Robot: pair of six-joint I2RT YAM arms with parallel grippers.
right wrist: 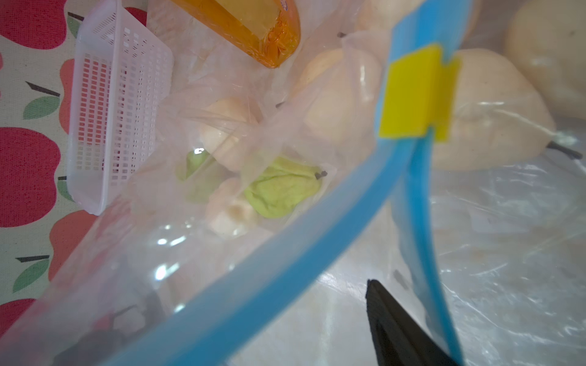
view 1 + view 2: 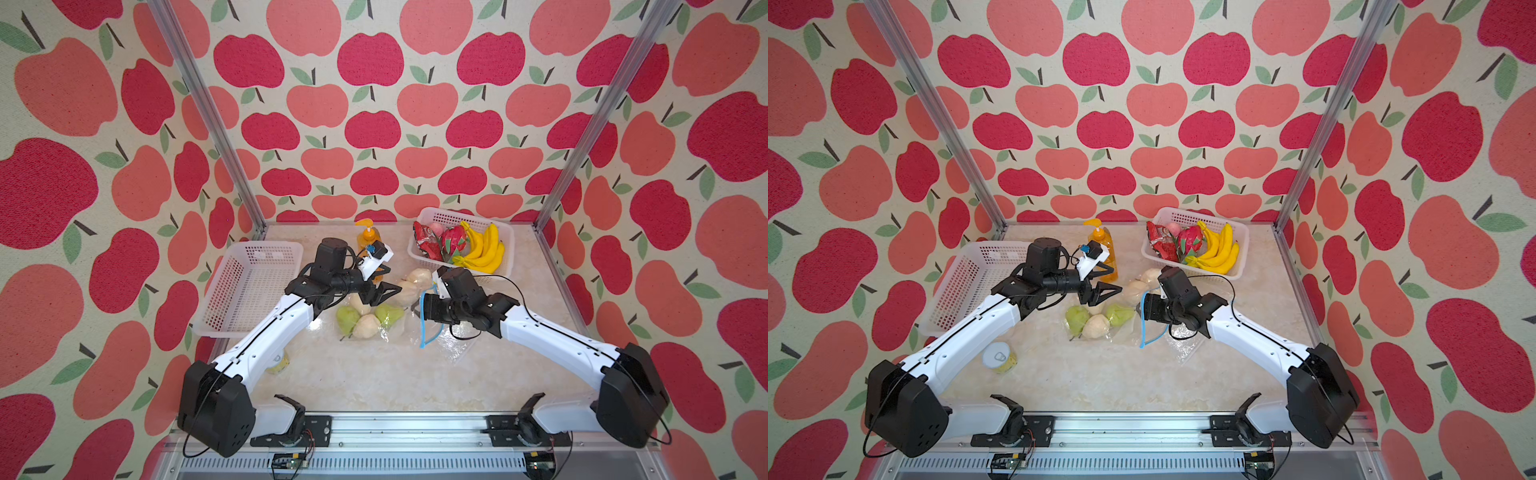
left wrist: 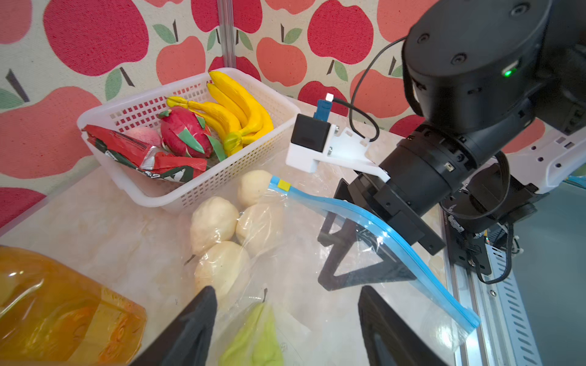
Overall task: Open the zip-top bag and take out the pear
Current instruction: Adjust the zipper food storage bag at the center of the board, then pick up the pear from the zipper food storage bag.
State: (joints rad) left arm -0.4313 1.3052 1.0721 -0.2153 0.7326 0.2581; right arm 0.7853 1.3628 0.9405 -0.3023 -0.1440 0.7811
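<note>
The left gripper [image 3: 287, 293] hovers over the clear bag [image 3: 295, 260] with its fingers [image 3: 196, 320] spread wide and nothing between them. A green pear [image 3: 253, 336] lies under the plastic just below the gap. The right gripper [image 3: 322, 260] sits low at the bag's mouth, fingers apart too (not clamped on anything I can see). The blue zip strip [image 3: 367, 221] runs across in front of it. In the right wrist view the strip's two lips split apart below the yellow slider [image 1: 412, 92], and one finger [image 1: 396, 326] sits between them; whether it touches the strip I cannot tell. The pale pears [image 3: 260, 225] bunch at the bag's far end, at least some under the plastic. The bag lies on the tabletop [image 2: 374, 382], near the orange soap bottle [image 2: 366, 239] and the basket [image 2: 451, 216] of bananas [image 2: 482, 249].
</note>
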